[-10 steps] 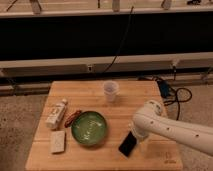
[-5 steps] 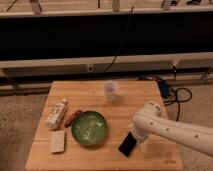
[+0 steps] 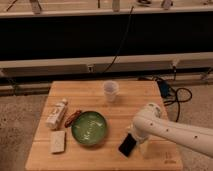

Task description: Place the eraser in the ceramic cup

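A wooden table (image 3: 100,90) carries everything, and the green bowl (image 3: 73,129) near its front middle serves as the landmark. The eraser (image 3: 127,145), a flat black block, sits on the table just to the right of the bowl and a little nearer the front edge. It is turned at an angle, so that its long side runs diagonally. It is not in the cup.

The ceramic cup (image 3: 111,91), small and whitish, stands upright behind the bowl and slightly to its right. It is well apart from the eraser.

The white arm (image 3: 172,132) reaches in from the right of the bowl and bends down at a rounded joint. The gripper (image 3: 142,146) hangs below that joint, low over the table and right beside the eraser, on the side away from the bowl. Its jaws are released and spread wide, not clamped on anything. Whether a finger touches the edge of the eraser cannot be told.

To the left of the bowl lies a white bottle (image 3: 56,113) on its side. A pale beige block (image 3: 58,141) lies flat in front of the bottle. A small reddish-brown thing (image 3: 73,117) lies between the bottle and the bowl, close to the bowl's rim. Far to the right of the bowl and behind it, dark cables (image 3: 172,94) lie on the floor beyond the table's edge.
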### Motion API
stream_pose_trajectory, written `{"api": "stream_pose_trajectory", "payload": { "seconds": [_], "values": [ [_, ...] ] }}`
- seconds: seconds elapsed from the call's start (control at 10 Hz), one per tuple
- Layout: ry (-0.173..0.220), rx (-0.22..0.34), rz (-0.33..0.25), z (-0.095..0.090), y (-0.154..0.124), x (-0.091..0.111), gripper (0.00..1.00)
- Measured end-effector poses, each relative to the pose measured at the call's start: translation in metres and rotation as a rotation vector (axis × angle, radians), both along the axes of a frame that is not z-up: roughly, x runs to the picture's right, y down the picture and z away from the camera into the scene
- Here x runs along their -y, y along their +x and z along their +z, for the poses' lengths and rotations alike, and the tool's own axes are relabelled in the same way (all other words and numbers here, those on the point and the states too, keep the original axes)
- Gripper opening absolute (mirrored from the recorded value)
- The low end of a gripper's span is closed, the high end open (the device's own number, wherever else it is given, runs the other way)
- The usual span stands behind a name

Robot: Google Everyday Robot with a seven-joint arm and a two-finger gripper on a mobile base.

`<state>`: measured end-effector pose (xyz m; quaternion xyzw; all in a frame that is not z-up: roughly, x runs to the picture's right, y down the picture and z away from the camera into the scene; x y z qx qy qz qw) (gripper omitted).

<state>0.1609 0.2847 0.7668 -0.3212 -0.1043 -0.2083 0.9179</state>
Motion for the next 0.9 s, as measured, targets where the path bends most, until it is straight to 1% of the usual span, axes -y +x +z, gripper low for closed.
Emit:
{"api": "stream_pose_trajectory", "payload": {
  "seconds": [0.6, 0.7, 0.8, 0.9],
  "values": [
    [-0.004, 0.020, -0.007, 0.0009, -0.0034, -0.0071, 0.80],
    [-0.006, 0.022, -0.008, 0.0011, -0.0039, -0.0082, 0.78],
    [-0.006, 0.024, -0.009, 0.0011, -0.0046, -0.0091, 0.73],
    [-0.005, 0.026, -0.009, 0.0011, -0.0050, -0.0092, 0.65]
  ]
}}
